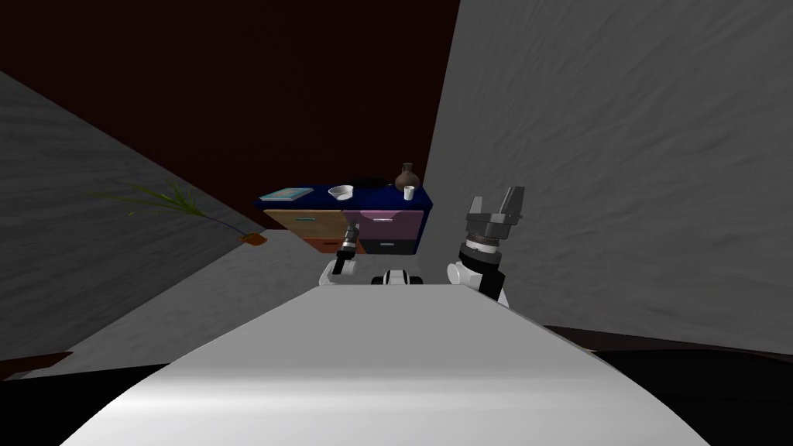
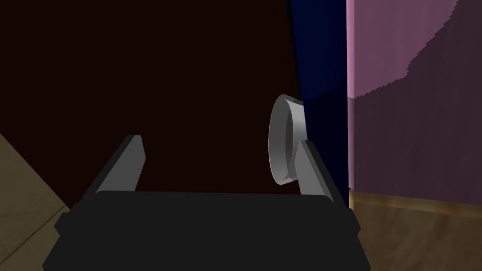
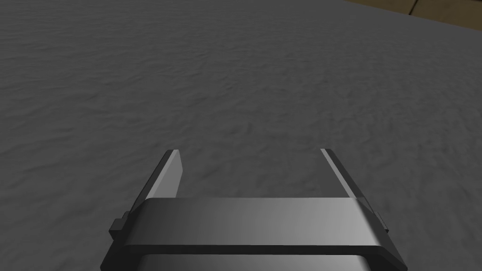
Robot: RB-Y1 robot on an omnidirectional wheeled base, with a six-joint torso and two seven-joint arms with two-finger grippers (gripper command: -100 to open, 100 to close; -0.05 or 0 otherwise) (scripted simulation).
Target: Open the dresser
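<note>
Dresser stands ahead, against the dark red back wall where it meets the grey side wall. It has a blue top and a mixed front: wood-coloured drawer upper left, purple drawer upper right, an orange one and a dark one below.

On the dresser top:
- Teal book lies flat at the left edge.
- White bowl is near the middle of the front edge.
- Brown vase stands upright toward the right back corner.
- Small white cup is just in front of the vase, at the right front corner.

A green plant stands on the floor, well apart to the dresser's left.

Left claw is stretched forward, close to the dresser front, about at the seam between the wood-coloured and purple drawers. In the left wrist view its blades stand apart with nothing between them. The white bowl sits at the blue dresser edge just beside one finger. Cannot tell if the two touch. The purple drawer front is just past that blue edge.

Right claw is raised to the right of the dresser and apart from it, blades spread wide, holding nothing.
</note>
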